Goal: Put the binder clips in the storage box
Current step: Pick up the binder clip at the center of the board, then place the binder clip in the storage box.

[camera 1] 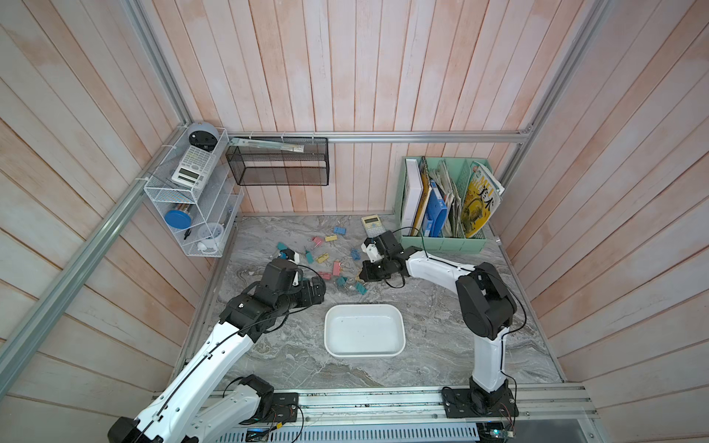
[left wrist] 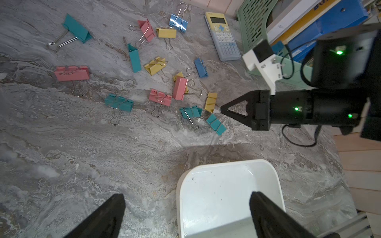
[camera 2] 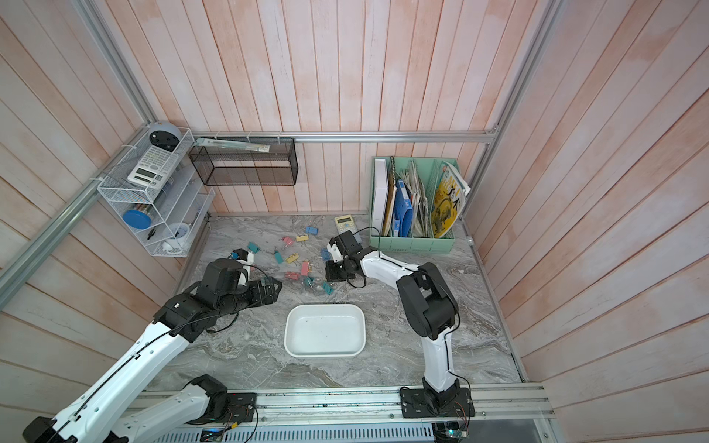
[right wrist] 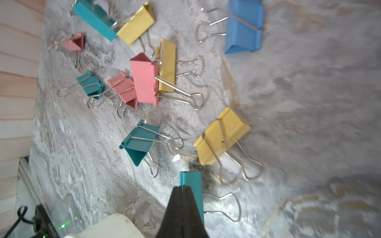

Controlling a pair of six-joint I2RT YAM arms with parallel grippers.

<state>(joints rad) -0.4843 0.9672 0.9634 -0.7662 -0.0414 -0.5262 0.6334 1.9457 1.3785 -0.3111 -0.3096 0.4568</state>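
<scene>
On the marble tabletop [right wrist: 309,103], the right gripper [right wrist: 182,187] is clenched with the teal binder clip [right wrist: 190,178] beside its tips. The clip is perhaps unpinched, so lifting may come up empty. The left gripper [left wrist: 186,194] gapes.

Fifteen binder clips [left wrist: 160,97] are countable on the desk [camera 1: 441,345] in the left wrist view:

- five teal clips [left wrist: 118,102]
- four pink clips [left wrist: 71,73]
- four yellow clips [left wrist: 166,33], one of them partly hidden behind a pink one
- two blue clips [left wrist: 179,20]

Other items:

- one storage box [camera 1: 364,330]
- two calculators: a yellow calculator [camera 1: 373,225] on the desk and a white calculator [camera 1: 192,165] in the wire rack [camera 1: 209,211]
- one wire rack
- one black mesh basket [camera 1: 284,176]
- one mint-green file holder [camera 1: 441,243]
</scene>
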